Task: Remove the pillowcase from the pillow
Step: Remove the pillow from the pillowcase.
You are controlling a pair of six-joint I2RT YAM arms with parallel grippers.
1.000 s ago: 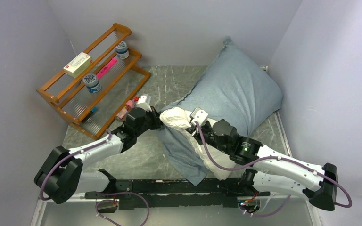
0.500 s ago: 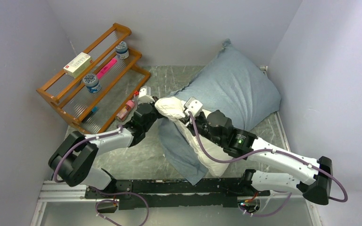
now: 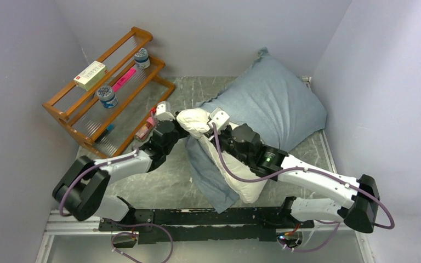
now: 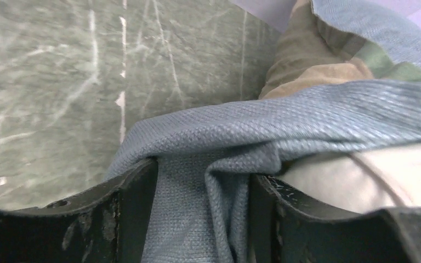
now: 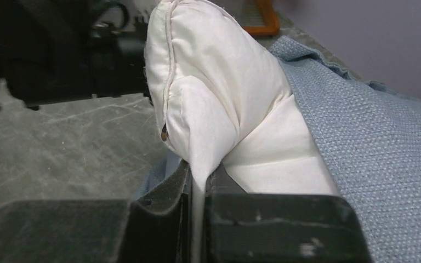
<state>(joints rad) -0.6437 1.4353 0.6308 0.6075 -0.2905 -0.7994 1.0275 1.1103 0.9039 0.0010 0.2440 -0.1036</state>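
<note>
Currently right jaws clamp pillow (image 5: 219, 109) corner; left jaws apart around pillowcase (image 4: 208, 164) fold.

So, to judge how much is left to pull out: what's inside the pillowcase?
The white pillow; its near end sticks out of the pillowcase opening, a corner pinched in the right tool. The rest is covered by the cloth and cannot be seen.

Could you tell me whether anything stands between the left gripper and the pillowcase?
Nothing visible does: a fold of the pillowcase lies right between the open fingers of the left gripper.
</note>
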